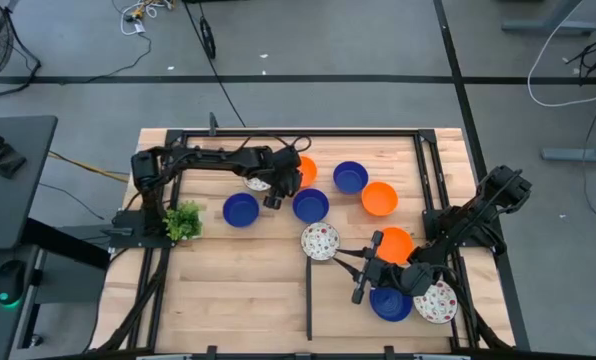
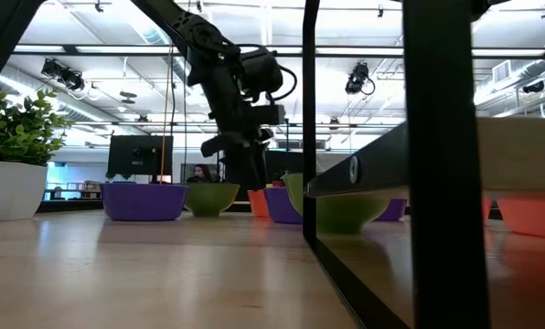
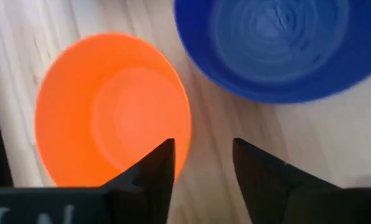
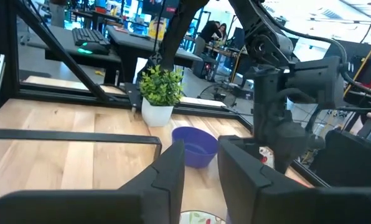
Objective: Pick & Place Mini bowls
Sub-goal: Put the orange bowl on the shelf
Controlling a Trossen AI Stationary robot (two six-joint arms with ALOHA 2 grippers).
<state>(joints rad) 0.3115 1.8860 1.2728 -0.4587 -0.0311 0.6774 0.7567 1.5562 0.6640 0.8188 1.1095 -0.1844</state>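
Left gripper (image 3: 201, 165) over orange bowl (image 3: 111, 109) rim, fingers spread. Best straddled the rim squarely, clear of blue bowl (image 3: 279, 43) beside. Right gripper (image 4: 201, 168) well above table, spread, idle.

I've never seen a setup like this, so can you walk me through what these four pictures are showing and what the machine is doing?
It is a robot with two dark arms at a wooden table. One picture looks straight down, one looks level across the tabletop, and two come from cameras on the wrists. Scattered on the table are small bowls: blue ones, orange ones, and white speckled ones, plus a small potted plant. The left gripper hangs open and empty, with an orange bowl just to one side of its fingers and a blue bowl a little beyond. The right gripper sits open near the table's front right, holding nothing.
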